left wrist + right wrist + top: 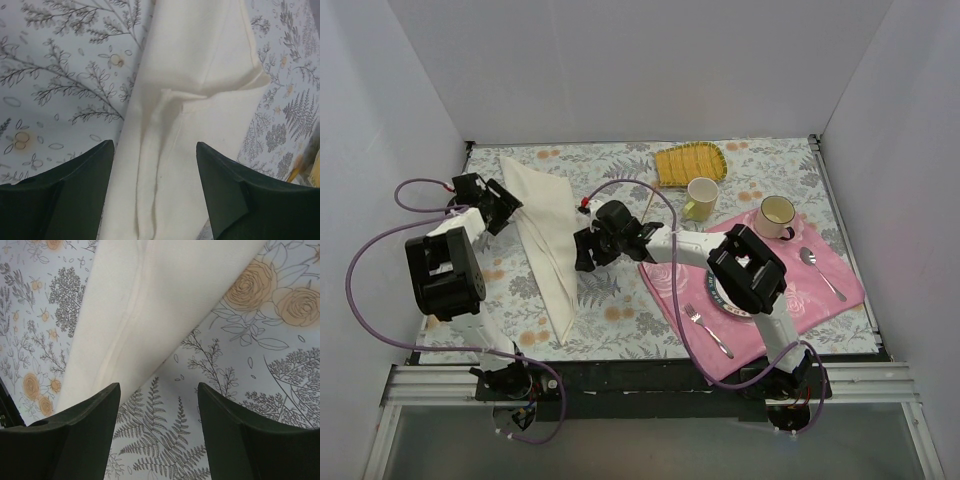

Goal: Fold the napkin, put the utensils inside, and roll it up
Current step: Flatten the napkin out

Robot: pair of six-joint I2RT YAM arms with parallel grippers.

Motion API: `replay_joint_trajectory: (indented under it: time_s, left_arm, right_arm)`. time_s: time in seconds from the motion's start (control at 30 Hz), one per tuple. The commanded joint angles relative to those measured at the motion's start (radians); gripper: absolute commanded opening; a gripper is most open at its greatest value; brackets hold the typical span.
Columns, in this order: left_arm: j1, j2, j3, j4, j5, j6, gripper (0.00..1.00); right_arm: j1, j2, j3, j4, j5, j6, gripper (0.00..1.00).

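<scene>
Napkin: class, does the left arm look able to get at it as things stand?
Probably yes. The left fingers stand open close over the napkin, whose cream cloth fills the gap between them in the wrist view. Nothing seems to lie in between.

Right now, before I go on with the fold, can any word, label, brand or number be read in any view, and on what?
No readable text in any view.
The napkin, the yellow-green mug, the white mug and the floral tablecloth carry no lettering.
The plate has dark rim marks, too small to tell if they are text.
</scene>
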Motion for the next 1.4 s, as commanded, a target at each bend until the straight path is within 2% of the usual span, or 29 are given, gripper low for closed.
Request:
replay_joint_trajectory:
  time_s: [0.0,0.13,0.4,0.5,0.63,0.7,0.73,0.83,1.0,1.2,1.27,1.37]
  left_arm:
    - [0.002,0.050,0.079,0.062,0.086,0.093,0.65]
    - [0.002,0.102,0.113,0.088,0.128,0.105,0.60]
    - [-0.003,0.168,0.166,0.088,0.155,0.105,0.58]
    - [-0.009,0.165,0.165,0.098,0.171,0.099,0.46]
    - [-0.026,0.124,0.157,0.096,0.183,0.077,0.18]
    - [-0.055,0.096,0.140,0.085,0.169,0.065,0.15]
    - [-0.069,0.056,0.133,0.078,0.131,0.060,0.00]
    - [-0.124,-0.008,0.078,0.048,0.097,0.024,0.00]
    - [-0.254,-0.192,-0.047,-0.008,-0.012,-0.050,0.00]
    - [-0.325,-0.422,-0.264,-0.034,0.126,-0.139,0.00]
    - [-0.333,-0.476,-0.317,-0.060,0.157,-0.130,0.00]
    - [-0.340,-0.538,-0.352,-0.071,0.226,-0.096,0.00]
  right_arm:
    - [-0.033,-0.074,-0.030,0.079,-0.057,0.015,0.71]
    - [-0.045,-0.074,-0.036,0.070,-0.065,0.008,0.71]
    - [-0.054,-0.052,-0.021,0.068,-0.088,0.015,0.69]
    - [-0.054,-0.041,0.004,0.028,-0.053,0.018,0.70]
    - [-0.054,-0.023,0.074,-0.100,0.055,0.002,0.74]
    - [-0.054,-0.006,0.125,-0.183,0.124,-0.022,0.77]
    - [-0.054,0.000,0.139,-0.206,0.166,-0.028,0.79]
    - [-0.053,-0.002,0.163,-0.254,0.226,-0.054,0.82]
    - [-0.054,-0.031,0.167,-0.260,0.236,-0.076,0.84]
    - [-0.060,-0.063,0.125,-0.200,0.156,-0.047,0.86]
    - [-0.059,-0.086,0.073,-0.199,0.145,-0.016,0.86]
    - [-0.066,-0.146,-0.066,-0.072,0.066,0.048,0.86]
